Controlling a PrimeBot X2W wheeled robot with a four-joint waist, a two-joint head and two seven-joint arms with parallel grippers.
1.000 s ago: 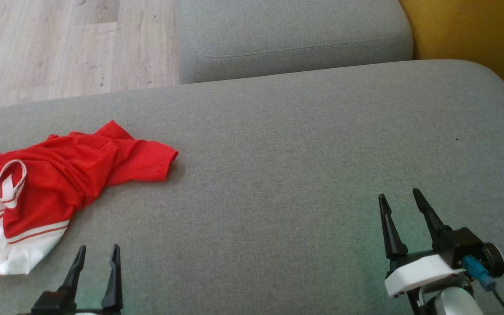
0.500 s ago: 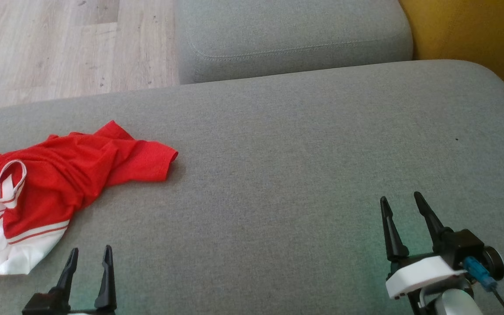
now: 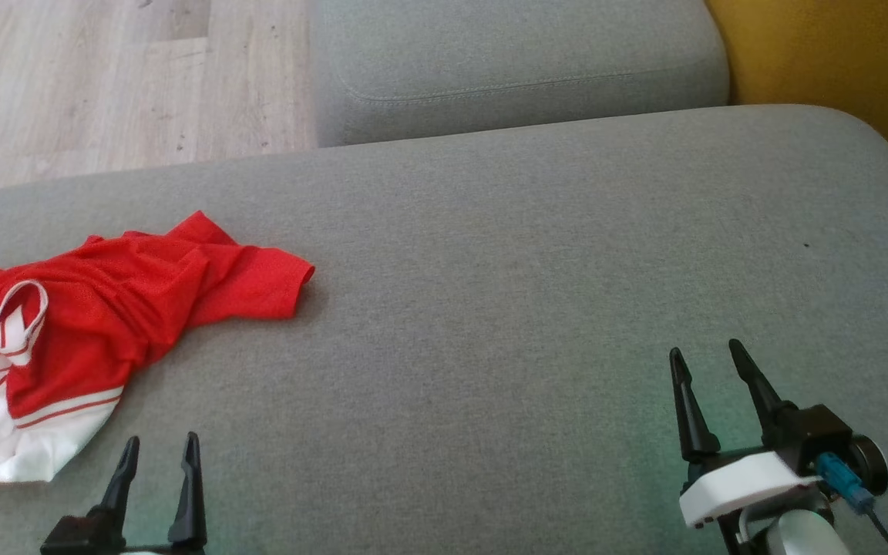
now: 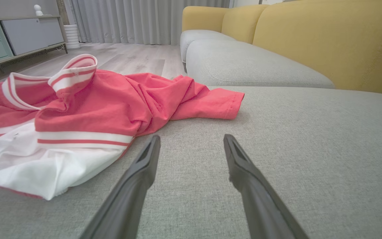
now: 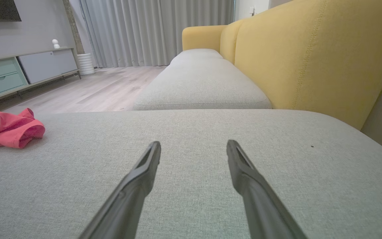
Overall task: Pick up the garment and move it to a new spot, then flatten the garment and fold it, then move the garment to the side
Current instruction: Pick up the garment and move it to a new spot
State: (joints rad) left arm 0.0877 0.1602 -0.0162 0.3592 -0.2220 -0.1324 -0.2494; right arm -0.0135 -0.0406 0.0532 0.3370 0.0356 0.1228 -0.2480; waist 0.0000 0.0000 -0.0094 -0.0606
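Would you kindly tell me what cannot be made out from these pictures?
Garment: head view, the left edge cuts it off; its folds hide its shape.
Left pincer: head view, the bottom edge cuts off its base.
White object on the cabinet: right wrist view, too small to identify.

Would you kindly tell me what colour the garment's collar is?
The collar is white with red stripes, clearest in the left wrist view.

1. The garment [image 3: 89, 324] lies on the near seat cushion [image 3: 490, 308], at its left end.
2. The left tool [image 3: 163, 439] is just right of the garment's near edge, apart from it.
3. The right tool [image 3: 705, 348] is well apart from the garment, over the cushion's right side.
4. A second cushion [image 3: 513, 69] lies behind, with the backrest [image 3: 822, 54] to its right and the floor [image 3: 105, 85] to its left.
5. A cabinet [image 4: 12, 43] seems to stand far across the floor.
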